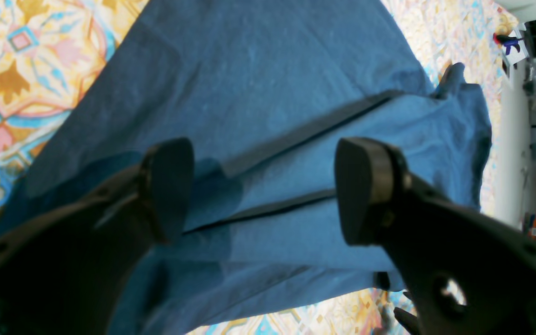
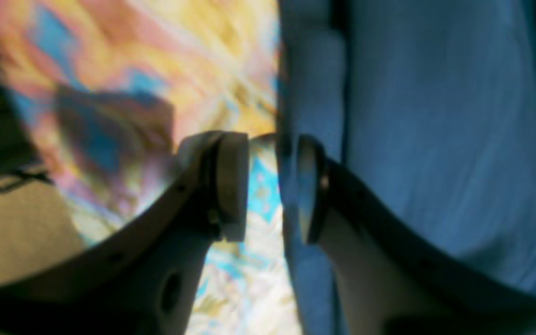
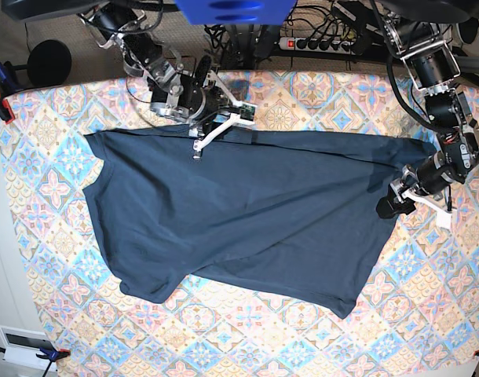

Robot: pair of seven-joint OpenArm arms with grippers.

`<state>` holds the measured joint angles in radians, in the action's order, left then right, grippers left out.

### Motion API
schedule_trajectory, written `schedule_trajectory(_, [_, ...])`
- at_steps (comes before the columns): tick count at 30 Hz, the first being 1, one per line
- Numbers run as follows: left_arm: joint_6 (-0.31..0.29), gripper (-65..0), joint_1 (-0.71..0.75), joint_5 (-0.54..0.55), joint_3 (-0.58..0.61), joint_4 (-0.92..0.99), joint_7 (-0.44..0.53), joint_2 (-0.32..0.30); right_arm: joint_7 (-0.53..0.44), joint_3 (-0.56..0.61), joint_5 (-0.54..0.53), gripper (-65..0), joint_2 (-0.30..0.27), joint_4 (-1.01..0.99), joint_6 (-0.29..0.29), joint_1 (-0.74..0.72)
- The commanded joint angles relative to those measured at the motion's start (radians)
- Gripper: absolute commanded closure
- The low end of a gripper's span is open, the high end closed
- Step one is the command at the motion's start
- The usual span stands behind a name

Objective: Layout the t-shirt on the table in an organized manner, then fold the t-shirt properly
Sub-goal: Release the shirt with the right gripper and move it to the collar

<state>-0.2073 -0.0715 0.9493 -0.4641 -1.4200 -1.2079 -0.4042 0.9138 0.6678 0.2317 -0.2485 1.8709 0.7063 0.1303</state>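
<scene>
The t-shirt point(image 3: 239, 216) is spread across the middle of the table point(image 3: 51, 102), mostly opened out but not yet squared. A diagonal overlap runs across its body, and its lower edge is seen to be slanted and uneven. No fold is judged to be complete.

At the garment's upper edge, the right gripper point(image 3: 199, 141) is positioned with its jaws narrowly parted astride the hem; whether cloth is pinched cannot be told.

At the far end, the left gripper point(image 3: 390, 200) is held wide open above the fabric, nothing being grasped. Smoothing and all folding remain outstanding.
</scene>
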Motion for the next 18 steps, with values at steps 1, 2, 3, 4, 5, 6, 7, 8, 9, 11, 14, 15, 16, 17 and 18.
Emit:
schedule_trajectory(1, [-0.007,-46.6,-0.020,0.023,-0.005,-0.017,0.017,-0.019,-0.009,-0.009,0.010,-17.6,0.002,0.019,-0.008,-0.022])
schedule_trajectory(2, [-0.007,-46.6,-0.020,0.023,-0.005,-0.017,0.017,-0.019,-0.009,-0.009,0.010,-17.7,0.002,0.019,-0.008,-0.022])
schedule_trajectory(3, [-0.007,-46.6,-0.021,0.023,-0.005,-0.017,0.017,-0.019,-0.009,-0.009,0.010,-17.7,0.002,0.017,-0.008,-0.022])
schedule_trajectory(4, [-0.007,-46.6,-0.021,0.023,-0.005,-0.017,0.017,-0.019,-0.011,-0.009,0.010,-17.7,0.002,0.017,-0.008,-0.024])
schedule_trajectory(5, [-0.007,-46.6,-0.021,0.023,-0.005,-0.017,0.017,-0.019,-0.011,-0.009,0.010,-17.7,0.002,0.016,-0.008,-0.025])
schedule_trajectory(6, [-0.007,-46.6,-0.021,0.023,-0.005,-0.017,0.017,-0.019,-0.011,-0.009,0.010,-17.7,0.002,0.016,-0.008,-0.027])
schedule_trajectory(7, [-0.007,-46.6,-0.021,0.023,-0.005,-0.017,0.017,-0.019,-0.011,-0.009,0.010,-17.7,0.002,0.014,-0.008,-0.027])
schedule_trajectory(8, [-0.007,-46.6,-0.021,0.023,-0.005,-0.017,0.017,-0.019,-0.011,-0.009,0.010,-17.7,0.002,0.005,-0.008,-0.027])
schedule_trajectory(9, [-0.007,-46.6,-0.021,0.023,-0.005,-0.017,0.017,-0.019,-0.011,-0.009,0.010,-17.7,0.002,-0.006,-0.008,-0.027])
schedule_trajectory(11, [-0.007,-46.6,-0.021,0.023,-0.005,-0.017,0.017,-0.019,-0.011,-0.009,0.010,-17.7,0.002,-0.027,-0.008,-0.027])
schedule_trajectory(14, [-0.007,-46.6,-0.021,0.023,-0.005,-0.017,0.013,-0.019,-0.012,-0.009,0.010,-17.7,0.002,-0.049,-0.008,-0.027])
schedule_trajectory(15, [-0.007,-46.6,-0.021,0.023,-0.005,-0.017,0.013,-0.019,-0.012,-0.009,0.010,-17.7,0.002,-0.057,-0.008,-0.027])
schedule_trajectory(16, [-0.007,-46.6,-0.021,0.023,-0.005,-0.017,0.013,-0.019,-0.014,-0.009,0.010,-17.7,0.002,-0.060,-0.008,-0.027])
schedule_trajectory(17, [-0.007,-46.6,-0.021,0.023,-0.005,-0.017,0.013,-0.019,-0.014,-0.009,0.010,-17.7,0.002,-0.064,-0.008,-0.027])
schedule_trajectory(18, [-0.007,-46.6,-0.021,0.023,-0.005,-0.017,0.013,-0.019,-0.014,-0.009,0.010,-17.7,0.002,-0.069,-0.008,-0.027])
